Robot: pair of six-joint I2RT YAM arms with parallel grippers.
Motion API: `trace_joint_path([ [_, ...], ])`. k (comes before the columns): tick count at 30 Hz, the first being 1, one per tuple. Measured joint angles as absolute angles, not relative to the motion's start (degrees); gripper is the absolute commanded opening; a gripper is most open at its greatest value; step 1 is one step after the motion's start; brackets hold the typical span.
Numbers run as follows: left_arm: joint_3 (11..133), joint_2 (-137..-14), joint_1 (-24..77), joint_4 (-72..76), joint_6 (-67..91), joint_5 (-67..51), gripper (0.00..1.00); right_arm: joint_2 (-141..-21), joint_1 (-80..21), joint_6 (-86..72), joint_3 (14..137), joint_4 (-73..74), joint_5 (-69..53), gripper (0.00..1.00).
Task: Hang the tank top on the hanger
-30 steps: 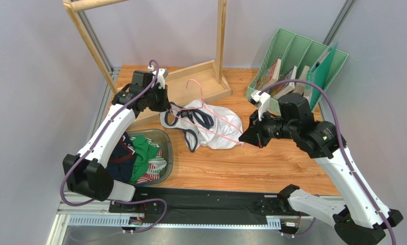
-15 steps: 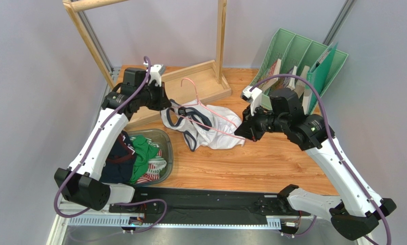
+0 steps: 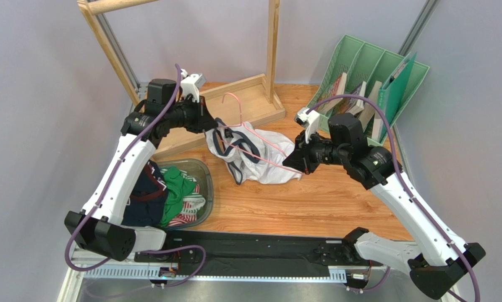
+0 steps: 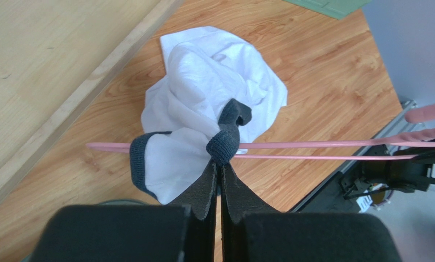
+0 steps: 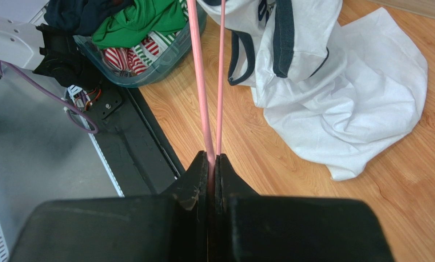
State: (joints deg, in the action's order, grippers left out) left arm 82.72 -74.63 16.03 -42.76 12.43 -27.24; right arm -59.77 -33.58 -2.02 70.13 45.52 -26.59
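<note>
The tank top (image 3: 263, 165) is one, and there is one hanger (image 4: 323, 144) with it. Counted from left to right, there are also one clear tub (image 3: 204, 171) of clothes, two grippers, one wooden rack (image 3: 250, 100) and one green file sorter (image 3: 361, 63). In the tub I count one dark navy garment (image 3: 147, 189), one green garment (image 3: 178, 189) and some red and white striped cloth.

The tank top is white with dark navy trim. It is crumpled in a heap, so the print on the chest cannot be read. The navy loops of the neck and armholes lie on its left part, and the plain white cloth spreads to the right.

It lies on the table (image 3: 335, 201) just in front of the rack's base board, a little to the right of the tub. Its left edge is lifted off the table. The left gripper (image 4: 219, 164), in front of the left end of the rack base, has its fingers pressed together on a piece of the navy trim. The rest of the shirt hangs and lies beyond the fingertips.

The pink hanger crosses the shirt, its hook near the rack base, and its wire passes behind the lifted fold. The right gripper (image 5: 211, 158), in front of the rack and to its right, is closed on the far corner of the hanger, where two wires meet. The white cloth lies just beside this gripper, not touching the fingers.
</note>
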Motion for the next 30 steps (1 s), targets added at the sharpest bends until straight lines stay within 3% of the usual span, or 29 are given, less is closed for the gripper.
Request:
trace_joint_path([
  [6, 82.52, -74.63, 16.03, -40.29, 13.69, -30.28, 0.01, -58.39, -33.56, -4.64, 68.14, 40.99, -26.55, 0.00],
  [10, 82.43, -74.63, 16.01, -39.94, 13.52, -30.68, 0.25, -58.19, -33.58, -5.76, 68.07, 38.98, -26.85, 0.00],
  [11, 82.43, -74.63, 16.01, -39.88, 13.47, -30.85, 0.37, -58.17, -33.58, -6.04, 68.07, 38.72, -26.94, 0.00],
  [15, 82.43, -74.59, 16.01, -39.44, 13.41, -31.44, 0.62, -58.13, -33.58, -6.68, 68.07, 38.30, -26.98, 0.00],
  [22, 82.56, -74.43, 16.01, -39.22, 12.80, -31.40, 0.83, -57.78, -33.58, -7.70, 67.88, 37.34, -27.14, 0.00],
  [25, 83.24, -74.41, 16.01, -39.83, 12.16, -30.72, 0.99, -56.88, -33.56, -8.58, 66.74, 35.27, -27.38, 0.00],
  [30, 84.55, -73.76, 15.00, -41.06, 10.90, -29.41, 0.99, -56.25, -33.56, -10.92, 64.69, 31.31, -28.95, 0.00],
])
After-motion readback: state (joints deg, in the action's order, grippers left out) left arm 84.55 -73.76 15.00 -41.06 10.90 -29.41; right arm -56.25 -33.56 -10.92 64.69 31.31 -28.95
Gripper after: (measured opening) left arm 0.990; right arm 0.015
